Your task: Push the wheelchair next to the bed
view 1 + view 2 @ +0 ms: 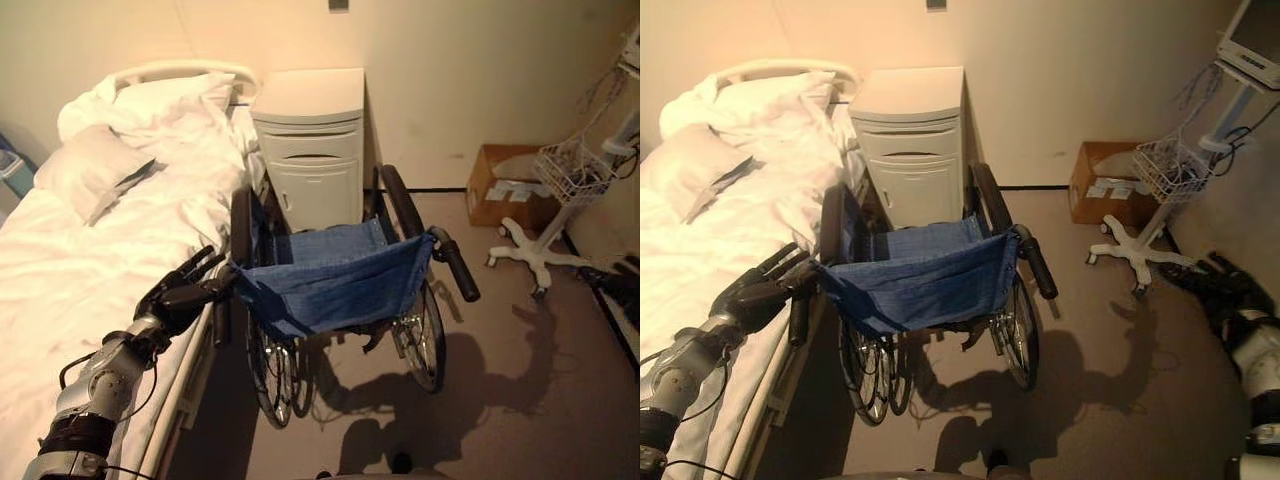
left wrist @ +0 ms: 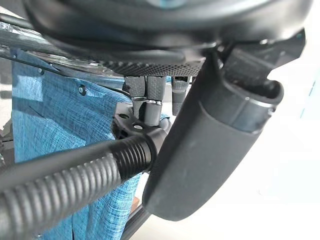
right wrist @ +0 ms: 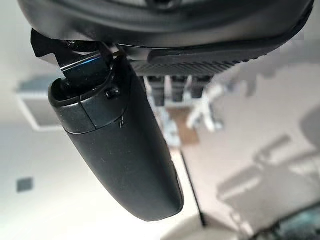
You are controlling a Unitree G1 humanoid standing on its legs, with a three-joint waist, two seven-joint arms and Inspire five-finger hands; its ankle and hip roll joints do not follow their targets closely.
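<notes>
While left hand touches wheelchair

Warm, dim light washes my head views, brightest on the bed at nine o'clock, where the white sheets nearly glare out. My body throws a hard, dark shadow across the floor toward five o'clock, so the light falls from up and left. Corners fall off darker. My right wrist view shows everything beyond the thumb soft and out of focus.
</notes>
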